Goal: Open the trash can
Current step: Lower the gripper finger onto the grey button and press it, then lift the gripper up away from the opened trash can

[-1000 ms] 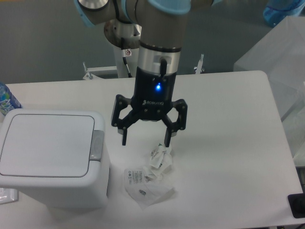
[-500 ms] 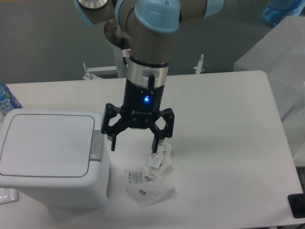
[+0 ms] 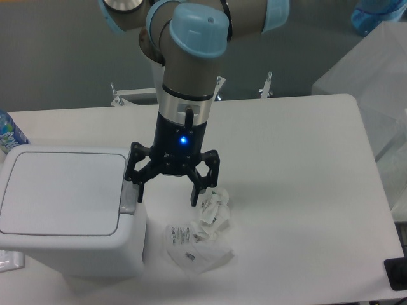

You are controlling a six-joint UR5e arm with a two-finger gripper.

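The trash can [image 3: 67, 210] is a white boxy bin at the left front of the table. Its flat lid [image 3: 60, 192] is shut. A grey push-button tab [image 3: 130, 194] sits on its right rim. My gripper [image 3: 166, 193] is open and empty, fingers pointing down. Its left finger [image 3: 138, 187] hangs right over the grey tab, and I cannot tell if it touches. Its right finger stands just left of the paper wrappers.
Crumpled white paper wrappers [image 3: 198, 236] lie on the table right of the bin. A plastic bottle [image 3: 9, 135] shows at the left edge behind the bin. A dark object [image 3: 396, 273] sits at the front right corner.
My gripper has moved left, from above the wrappers to the bin's right rim. It stays open. The lid has not moved.
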